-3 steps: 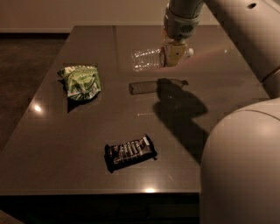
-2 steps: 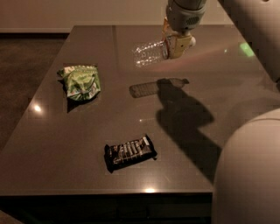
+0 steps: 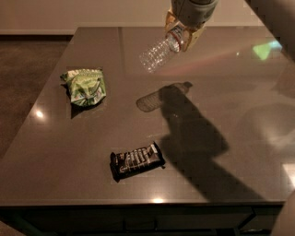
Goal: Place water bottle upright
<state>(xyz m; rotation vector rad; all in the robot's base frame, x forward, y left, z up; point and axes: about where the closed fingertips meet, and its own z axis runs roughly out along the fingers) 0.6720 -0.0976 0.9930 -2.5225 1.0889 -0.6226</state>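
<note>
- Camera view, gripper: the gripper point(image 3: 182, 36) hangs at the top edge of the picture, above the far part of the dark, glossy grey-brown surface point(image 3: 239, 106). It sits below a pale grey wrist housing point(image 3: 193, 8).
- Camera view, fingers: the two tan fingers point(image 3: 194, 37) are closed on the neck end of the bottle, one on either side of it. The cap end lies between them and is largely hidden, so the cap itself cannot be made out.
- Camera view, task object: the small clear ribbed plastic water bottle point(image 3: 156, 52) is held in the air, clear of the surface. It is tilted, not upright: the neck points up and to the right into the fingers, and the base points down and to the left, away from them. The ribbed body projects free beyond the fingers.
- Camera view, shadows: a bottle-shaped shadow point(image 3: 152, 100) lies on the surface below the bottle and nearer the camera. It joins the broad dark shadow of the arm point(image 3: 196, 143), which runs toward the near right edge.
- Camera view, other objects: a crumpled green snack bag point(image 3: 85, 86) rests on the left part of the surface, well apart from the bottle. A dark, flat candy-bar wrapper with pale lettering point(image 3: 137, 160) lies near the front edge, apart from both.
</note>
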